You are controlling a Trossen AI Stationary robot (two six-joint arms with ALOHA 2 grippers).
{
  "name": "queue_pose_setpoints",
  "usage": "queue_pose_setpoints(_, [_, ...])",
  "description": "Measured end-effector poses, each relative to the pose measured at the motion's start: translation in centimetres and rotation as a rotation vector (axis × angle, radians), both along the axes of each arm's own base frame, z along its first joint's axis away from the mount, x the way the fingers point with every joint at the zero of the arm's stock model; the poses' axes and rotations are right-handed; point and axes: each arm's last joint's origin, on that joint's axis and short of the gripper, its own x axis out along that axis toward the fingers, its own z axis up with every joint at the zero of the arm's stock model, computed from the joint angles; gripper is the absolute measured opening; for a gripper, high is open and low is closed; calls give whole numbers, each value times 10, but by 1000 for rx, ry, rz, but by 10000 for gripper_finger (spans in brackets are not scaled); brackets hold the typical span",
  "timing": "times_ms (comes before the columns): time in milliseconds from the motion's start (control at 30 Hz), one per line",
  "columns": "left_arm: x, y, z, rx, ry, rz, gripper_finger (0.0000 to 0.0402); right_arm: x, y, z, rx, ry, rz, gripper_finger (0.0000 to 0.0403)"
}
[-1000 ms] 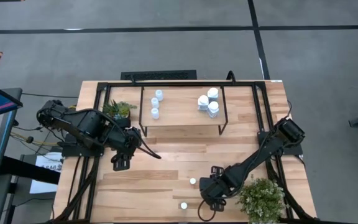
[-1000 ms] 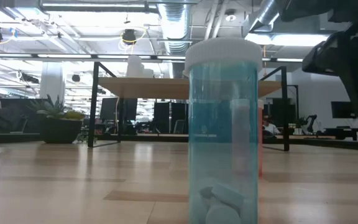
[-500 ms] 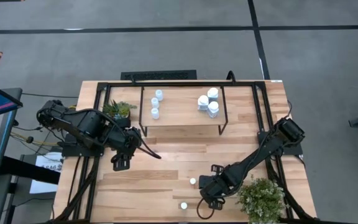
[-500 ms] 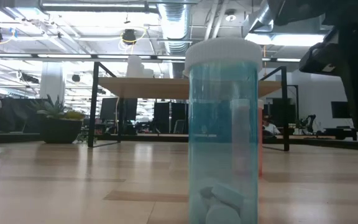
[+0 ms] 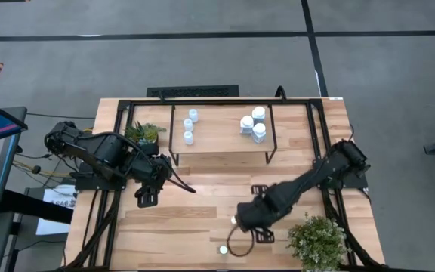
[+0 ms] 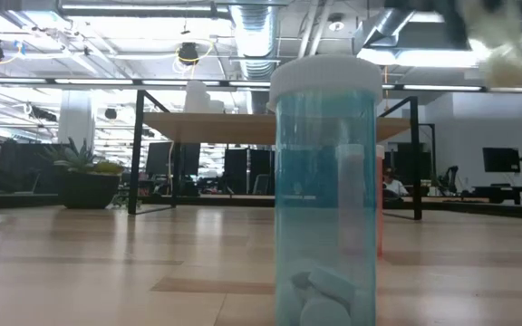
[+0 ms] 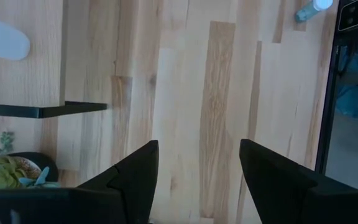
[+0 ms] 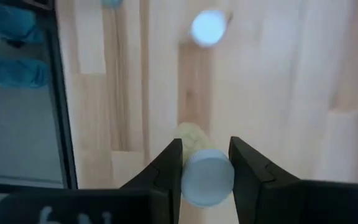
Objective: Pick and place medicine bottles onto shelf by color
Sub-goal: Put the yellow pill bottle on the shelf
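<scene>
My right gripper (image 5: 242,217) hangs over the table's near middle, shut on a small yellowish bottle with a white cap (image 8: 207,177). That bottle shows blurred and high in the low view (image 6: 498,43). A blue bottle (image 5: 222,249) stands by the near edge, close to the low camera (image 6: 324,190). Behind it stands another white-capped bottle (image 8: 208,28), a reddish sliver in the low view (image 6: 381,208). The shelf (image 5: 221,149) at the far middle carries three small bottles (image 5: 189,125) and three white ones (image 5: 253,125). My left gripper (image 7: 197,168) waits open, left of the shelf. My right gripper pinches the yellowish bottle's upper end, at the white cap (image 8: 191,174), between its two fingers (image 8: 174,163). The fingers come from above, pointing down. The bottle hangs upright below them, cap up, its yellowish body (image 8: 191,134) lifted clear of the table.
A bushy potted plant (image 5: 319,242) stands at the near right corner, close to my right arm. A smaller plant (image 5: 143,134) stands left of the shelf. Black frame rails (image 5: 325,143) run along the table's sides. Bare planks lie between the shelf and the near bottles.
My right gripper has risen and gone slightly toward the table's far edge with the yellowish bottle. In the low view the bottle has climbed from the right edge to high up, clear of the table.
</scene>
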Motion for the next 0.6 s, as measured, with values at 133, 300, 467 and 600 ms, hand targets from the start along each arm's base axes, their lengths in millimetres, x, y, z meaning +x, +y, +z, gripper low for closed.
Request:
queue_pose_setpoints(133, [-1, -2, 0, -4, -1, 3, 210, 11, -25, 39, -17, -51, 72, 107])
queue_pose_setpoints(300, [2, -7, 2, -8, -52, -6, 210, 27, -71, 77, -64, -148, 132, 107])
queue_pose_setpoints(467, [6, -10, 4, -18, -108, -8, 210, 40, -126, 99, -123, -238, 179, 107])
queue_pose_setpoints(600, [7, -11, 4, -29, -127, 20, 210, 45, -173, 102, -181, -252, 209, 107])
